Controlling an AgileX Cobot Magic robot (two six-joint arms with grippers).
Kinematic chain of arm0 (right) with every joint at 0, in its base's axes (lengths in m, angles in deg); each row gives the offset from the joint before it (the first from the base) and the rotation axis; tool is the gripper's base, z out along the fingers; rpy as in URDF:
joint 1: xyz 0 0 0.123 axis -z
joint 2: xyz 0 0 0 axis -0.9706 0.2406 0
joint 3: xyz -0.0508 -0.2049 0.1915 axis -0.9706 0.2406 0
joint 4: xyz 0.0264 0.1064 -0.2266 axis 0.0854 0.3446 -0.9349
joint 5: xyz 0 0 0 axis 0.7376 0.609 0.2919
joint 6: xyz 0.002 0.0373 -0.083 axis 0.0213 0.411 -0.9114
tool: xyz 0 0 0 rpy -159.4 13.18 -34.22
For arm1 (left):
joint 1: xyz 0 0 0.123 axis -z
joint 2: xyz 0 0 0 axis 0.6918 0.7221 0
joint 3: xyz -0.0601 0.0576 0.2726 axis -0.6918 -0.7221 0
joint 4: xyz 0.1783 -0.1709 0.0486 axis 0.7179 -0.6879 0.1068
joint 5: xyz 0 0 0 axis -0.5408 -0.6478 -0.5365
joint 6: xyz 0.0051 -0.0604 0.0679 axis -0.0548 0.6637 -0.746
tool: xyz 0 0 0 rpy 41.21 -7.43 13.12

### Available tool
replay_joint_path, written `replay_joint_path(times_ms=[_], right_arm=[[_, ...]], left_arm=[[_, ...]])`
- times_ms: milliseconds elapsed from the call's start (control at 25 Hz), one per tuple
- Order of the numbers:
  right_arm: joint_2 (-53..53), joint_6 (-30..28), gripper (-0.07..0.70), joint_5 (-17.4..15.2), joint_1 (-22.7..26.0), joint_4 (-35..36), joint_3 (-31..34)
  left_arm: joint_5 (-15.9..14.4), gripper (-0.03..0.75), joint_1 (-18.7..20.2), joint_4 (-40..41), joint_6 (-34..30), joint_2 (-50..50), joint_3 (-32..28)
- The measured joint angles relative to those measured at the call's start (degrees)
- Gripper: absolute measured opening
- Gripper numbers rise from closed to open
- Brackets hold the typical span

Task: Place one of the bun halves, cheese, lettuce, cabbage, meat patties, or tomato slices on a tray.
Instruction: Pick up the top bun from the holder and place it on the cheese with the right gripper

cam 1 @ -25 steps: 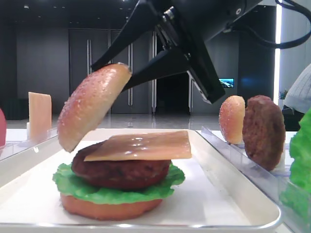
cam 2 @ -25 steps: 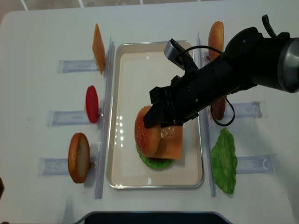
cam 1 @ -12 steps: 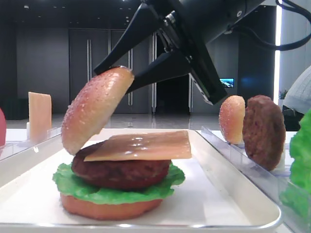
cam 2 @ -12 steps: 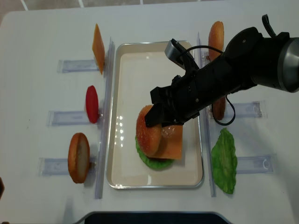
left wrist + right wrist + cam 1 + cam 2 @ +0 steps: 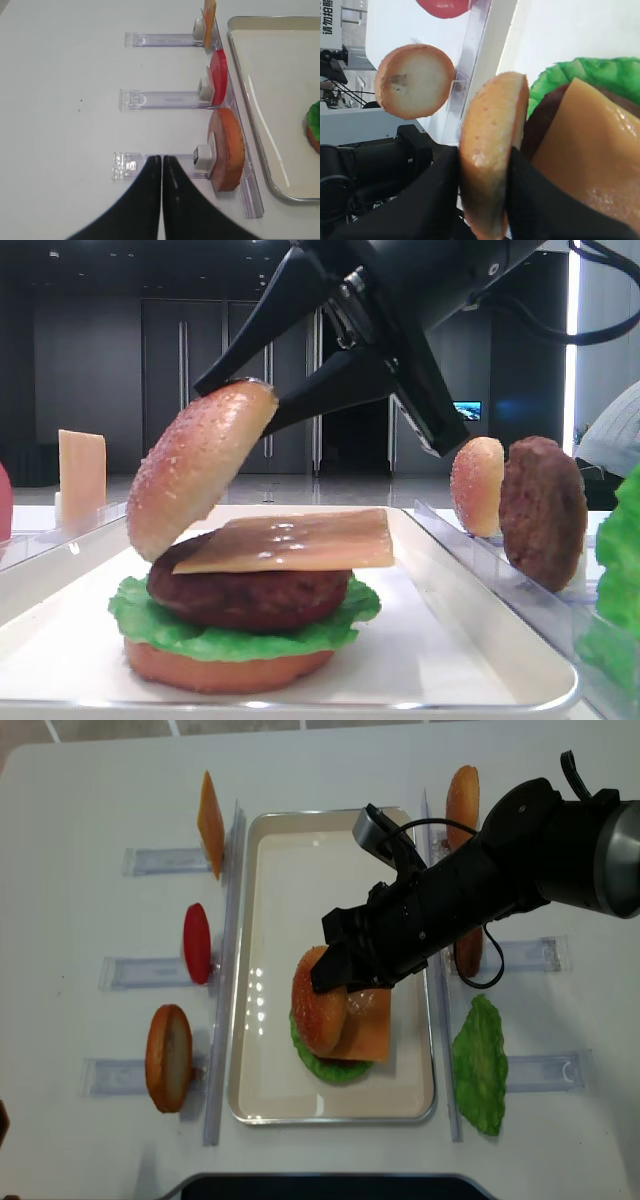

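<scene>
The right hand (image 5: 262,405) gripped the bun top (image 5: 200,466) — tilted over the cheese (image 5: 290,540) on the tray (image 5: 470,640) — which next needed levelling, lowering, then release.

Four bun halves (image 5: 318,999), two cheese (image 5: 365,1023), two meat patties (image 5: 543,510).

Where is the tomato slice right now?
In the overhead view, the tomato slice stands in a clear rack left of the tray, between the cheese slice and a bun half.

Speckled bun top (image 5: 198,468) tilted above cheese (image 5: 292,541)
</scene>
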Motion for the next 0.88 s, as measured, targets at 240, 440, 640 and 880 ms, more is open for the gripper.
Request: replay_joint_path(times_ms=[240, 440, 640, 880], right_arm=[[0.0, 0.0, 0.251, 0.0, 0.0, -0.5, 0.0], [0.0, 0.0, 0.251, 0.0, 0.0, -0.6, 0.0], [0.0, 0.0, 0.252, 0.0, 0.0, -0.7, 0.0], [0.0, 0.0, 0.262, 0.0, 0.0, -0.7, 0.0]], left_arm=[[0.0, -0.001, 0.0, 0.0, 0.0, 0.0, 0.0], [0.0, -0.001, 0.0, 0.0, 0.0, 0.0, 0.0], [0.0, -0.001, 0.0, 0.0, 0.0, 0.0, 0.0], [0.0, -0.001, 0.0, 0.0, 0.0, 0.0, 0.0]])
